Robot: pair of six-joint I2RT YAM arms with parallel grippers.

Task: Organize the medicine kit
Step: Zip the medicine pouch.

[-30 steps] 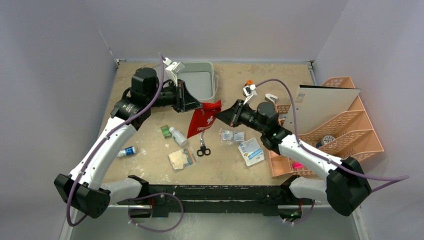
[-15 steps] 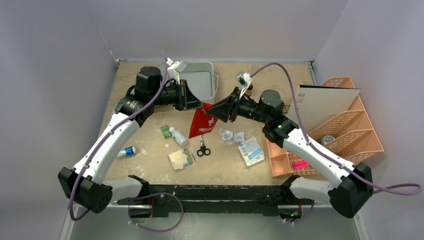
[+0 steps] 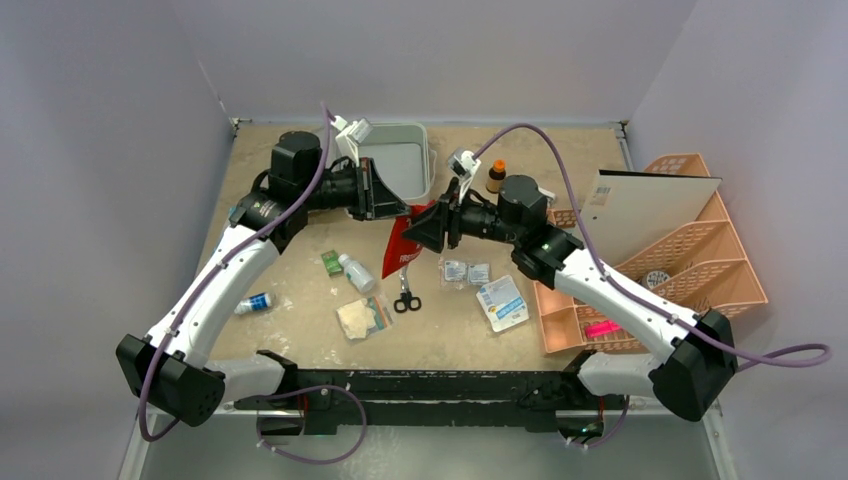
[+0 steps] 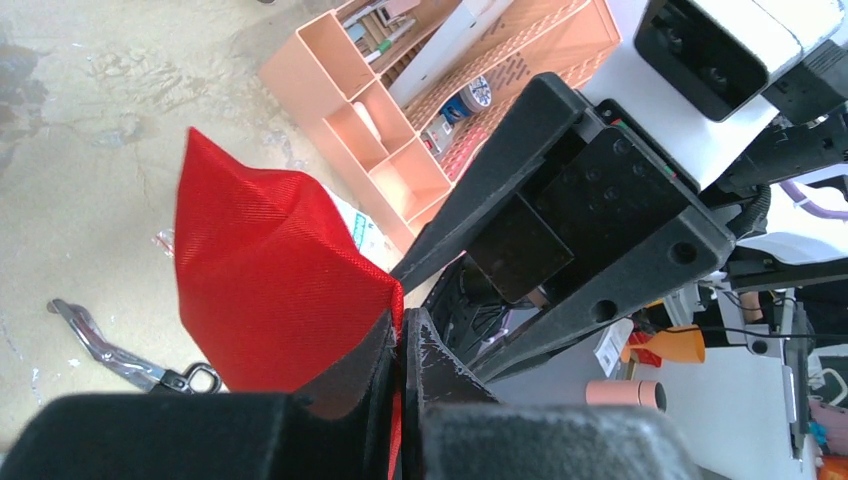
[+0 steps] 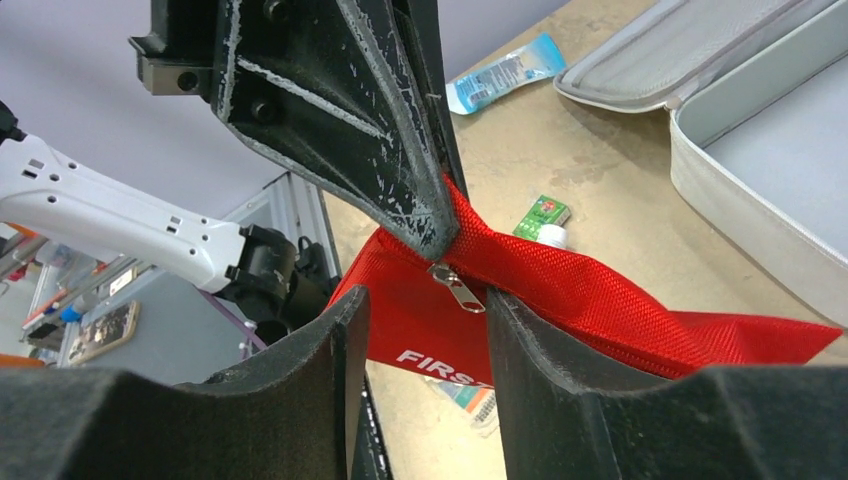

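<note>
From above, the medicine kit (image 3: 400, 170) lies open at the far side of the table (image 3: 560, 160), and its inside looks bare. Just in front of the kit, the left gripper (image 3: 404, 211) is pinched shut on a top corner of the red pouch (image 3: 398, 255), which hangs from it. The right gripper (image 3: 425, 226) faces it closely. Nearer than the kit lie scissors (image 3: 406, 299), a white bottle (image 3: 355, 272), a blue tube (image 3: 255, 302) and packets (image 3: 466, 271), all outside it.

The left wrist view shows that gripper closed on the pouch's edge, with the right gripper right against it.

In the right wrist view the right jaws stand apart and hold nothing. The zip pull (image 5: 457, 291) sits between them, and the kit lies beyond the pouch.

By these views nothing is packed yet, so nearly all the sorting remains.
</note>
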